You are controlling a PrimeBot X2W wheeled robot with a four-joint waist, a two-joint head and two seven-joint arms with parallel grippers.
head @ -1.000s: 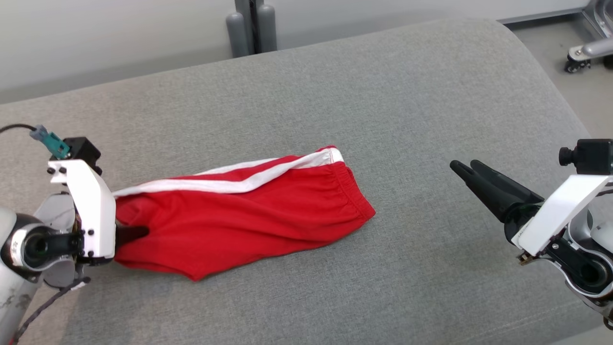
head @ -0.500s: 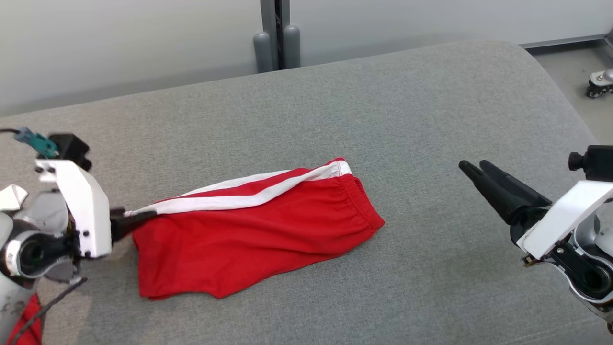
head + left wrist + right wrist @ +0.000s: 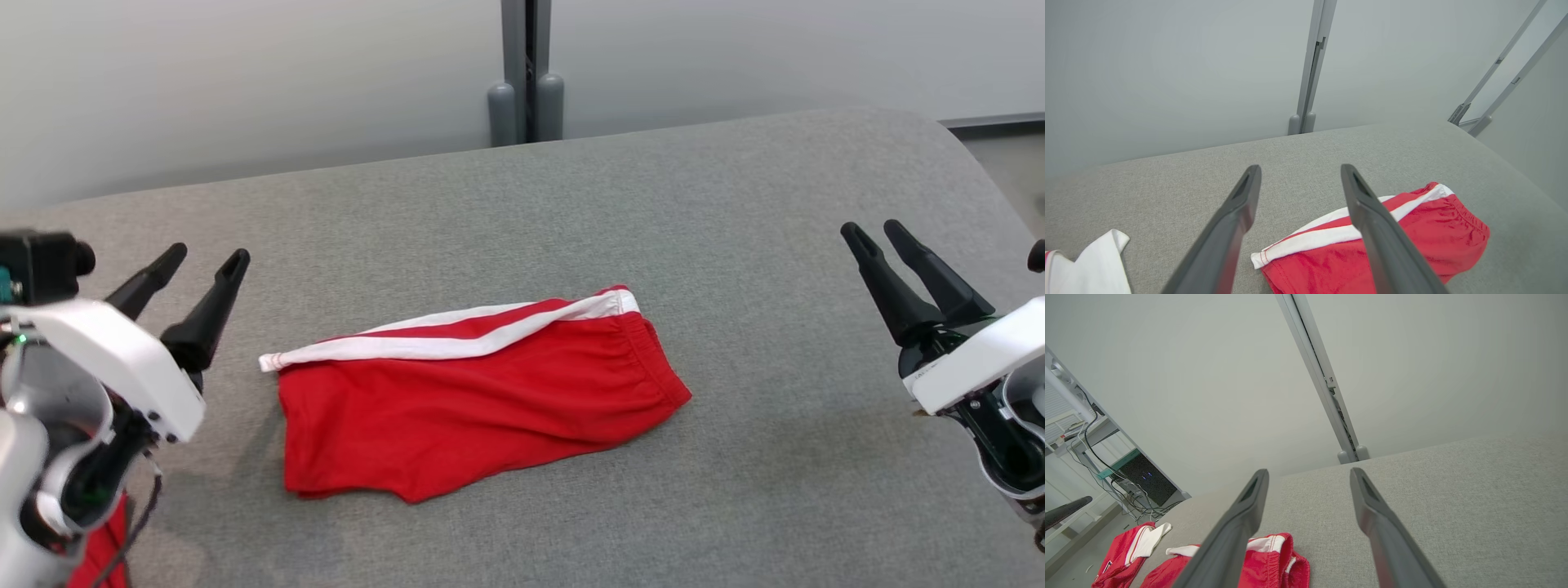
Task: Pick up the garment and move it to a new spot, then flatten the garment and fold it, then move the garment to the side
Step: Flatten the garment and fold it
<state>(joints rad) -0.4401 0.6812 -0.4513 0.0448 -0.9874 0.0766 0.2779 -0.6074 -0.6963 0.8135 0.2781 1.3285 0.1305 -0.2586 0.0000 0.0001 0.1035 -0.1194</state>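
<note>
Garment (image 3: 482, 392), a red pair of shorts with a white side stripe, has been let go. A second ago the left end of the cloth was held at the left gripper (image 3: 206, 256). Half a second ago only the striped corner was pinched. Now that gripper is seen lifted clear of the cloth, beside its left end, with the jaws spread wide, as is confirmed in the left wrist view (image 3: 1300, 169). The right gripper (image 3: 870, 229) is kept well apart on the other side. Its jaws, already spread before, are still spread now. The head camera has also been turned, so the garment's shift in the picture is not to be read as travel.

The release is judged to close a placing step. The garment is laid flat and doubled over on the grey tabletop (image 3: 735, 204), with nothing gripped. Whether the final move to the side is already done cannot be settled from these views.

The long axis is laid across the robot's front, left to right, with the right end slightly farther away. The gathered waistband is pointed to the robot's right and the leg hems to its left. The stripe is run along the far edge.
</note>
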